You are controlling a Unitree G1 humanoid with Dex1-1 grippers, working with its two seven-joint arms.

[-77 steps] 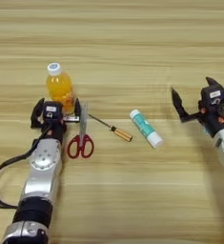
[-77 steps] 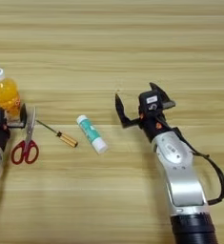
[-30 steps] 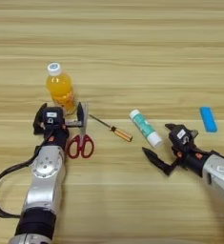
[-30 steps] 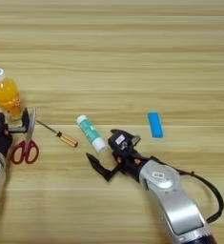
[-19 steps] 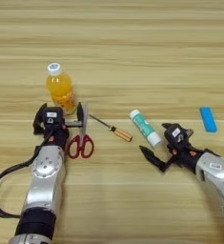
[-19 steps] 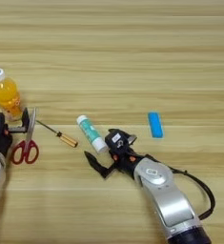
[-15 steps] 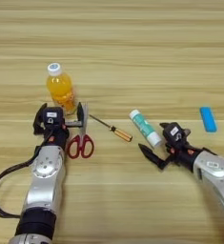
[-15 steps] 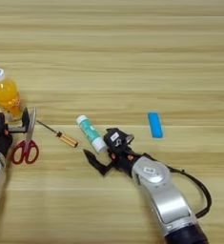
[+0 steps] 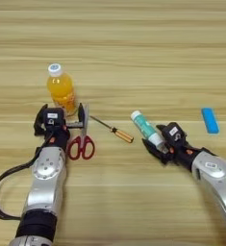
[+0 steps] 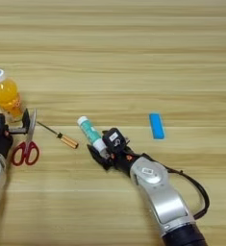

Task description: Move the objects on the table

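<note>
An orange-drink bottle [image 9: 61,92] with a white cap stands upright at the left. My left gripper [image 9: 60,116] sits open just in front of its base, one finger on each side. Red-handled scissors [image 9: 81,140] lie right beside that gripper, and a thin orange-handled screwdriver [image 9: 112,129] lies to their right. The white-green glue stick [image 9: 145,126] lies tilted on the table [image 9: 133,48]. My right gripper [image 10: 103,148] is closing at the stick's near white end, its black fingers either side of it. A small blue block [image 10: 156,126] lies further right.
My right forearm [image 10: 155,192] runs from the lower right corner up to the glue stick. My left forearm [image 9: 44,182] with its black cable lies along the lower left.
My right gripper has moved down and left until the glue stick's near end sits between its fingers. The glue stick and the left arm have not moved.
</note>
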